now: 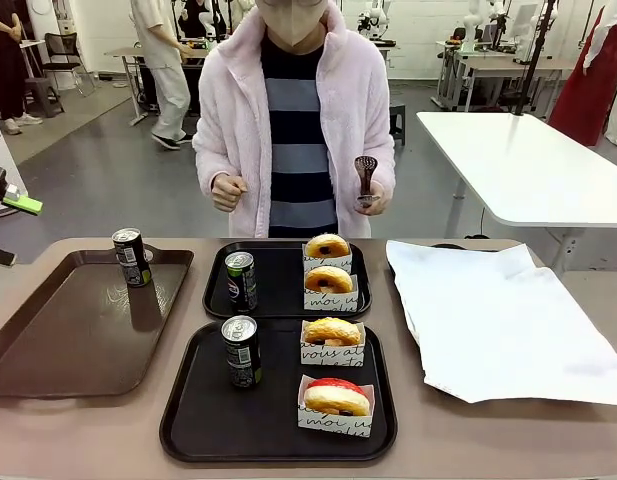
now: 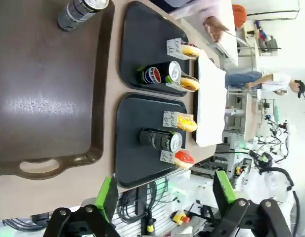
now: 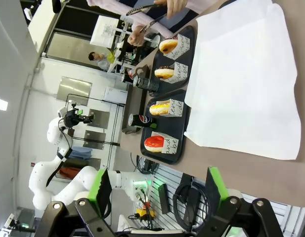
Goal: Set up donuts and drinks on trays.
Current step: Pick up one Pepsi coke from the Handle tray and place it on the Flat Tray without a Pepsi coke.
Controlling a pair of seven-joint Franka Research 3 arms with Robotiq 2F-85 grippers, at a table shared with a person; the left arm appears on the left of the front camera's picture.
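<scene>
Nearest the front camera, the near black tray carries a can and two donuts in paper holders. Behind it, the far black tray holds a second can and two more donuts. Both trays lie on the worktop, well apart from the left hand and the right hand, each with fingers spread and holding nothing. On the brown tray stands a third can.
</scene>
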